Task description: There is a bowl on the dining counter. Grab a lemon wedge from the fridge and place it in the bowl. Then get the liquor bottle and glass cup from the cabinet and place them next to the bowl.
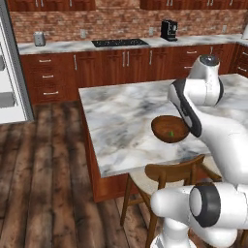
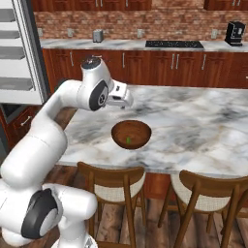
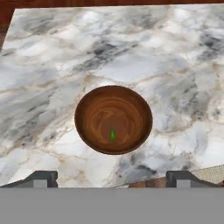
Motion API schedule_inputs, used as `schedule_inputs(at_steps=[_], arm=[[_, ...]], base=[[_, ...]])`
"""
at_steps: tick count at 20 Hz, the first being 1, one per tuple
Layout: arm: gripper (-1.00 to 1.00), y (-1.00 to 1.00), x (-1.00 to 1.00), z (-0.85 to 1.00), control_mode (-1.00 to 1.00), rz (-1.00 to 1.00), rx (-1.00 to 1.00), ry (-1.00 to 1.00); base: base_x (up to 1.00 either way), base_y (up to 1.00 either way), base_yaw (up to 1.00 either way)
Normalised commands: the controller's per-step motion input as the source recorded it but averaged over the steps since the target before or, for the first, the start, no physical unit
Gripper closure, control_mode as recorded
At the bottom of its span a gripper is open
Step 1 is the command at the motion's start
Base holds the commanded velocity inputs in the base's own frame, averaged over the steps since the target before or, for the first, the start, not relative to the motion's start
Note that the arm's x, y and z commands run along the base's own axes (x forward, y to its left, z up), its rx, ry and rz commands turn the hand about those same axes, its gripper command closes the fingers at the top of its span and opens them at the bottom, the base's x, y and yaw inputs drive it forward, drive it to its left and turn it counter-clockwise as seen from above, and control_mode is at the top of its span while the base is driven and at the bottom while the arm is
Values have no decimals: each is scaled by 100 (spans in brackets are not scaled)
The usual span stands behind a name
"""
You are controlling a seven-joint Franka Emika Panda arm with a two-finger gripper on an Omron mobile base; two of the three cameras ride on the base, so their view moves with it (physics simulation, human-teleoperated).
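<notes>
Lemon wedge (image 3: 113,134) lying inside wooden bowl (image 3: 89,131) on dining counter (image 3: 52,78), so first step looks done. Gripper (image 3: 112,178) spread wide above bowl, holding nothing, free for cabinet items.

Island worktop (image 1: 121,116), white-grey marble on red-brown base, fills middle. Brown wooden bowl (image 1: 169,129) sits on it near front edge, partly behind white arm (image 1: 193,104). Small green piece (image 1: 170,133) lies inside bowl. Wooden chair (image 1: 167,177) with pale seat tucked under worktop front. Fridge (image 1: 9,72) at left edge. Back wall counter (image 1: 72,46) carries black cooktop (image 1: 119,42), black coffee machine (image 1: 169,30), grey toaster (image 1: 39,38). Dark plank floor (image 1: 43,184).
</notes>
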Motion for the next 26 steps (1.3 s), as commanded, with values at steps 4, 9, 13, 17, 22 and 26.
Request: schedule_inputs(at_steps=[4, 9, 13, 17, 22, 26], arm=[[-100, 40, -88, 87, -100, 0, 0, -33], [-100, 21, -100, 76, -100, -3, 0, -39], [-100, 0, -92, 48, -100, -1, 0, -31], [-100, -4, -59, 11, -100, 0, 2, -14], [-100, 0, -5, 0, -100, 0, -1, 2], [-100, 0, 0, 0, 100, 0, 0, 0]], base=[[0, 0, 0], [0, 0, 0], [0, 0, 0], [0, 0, 0], [0, 0, 0], [-36, -21, -1]])
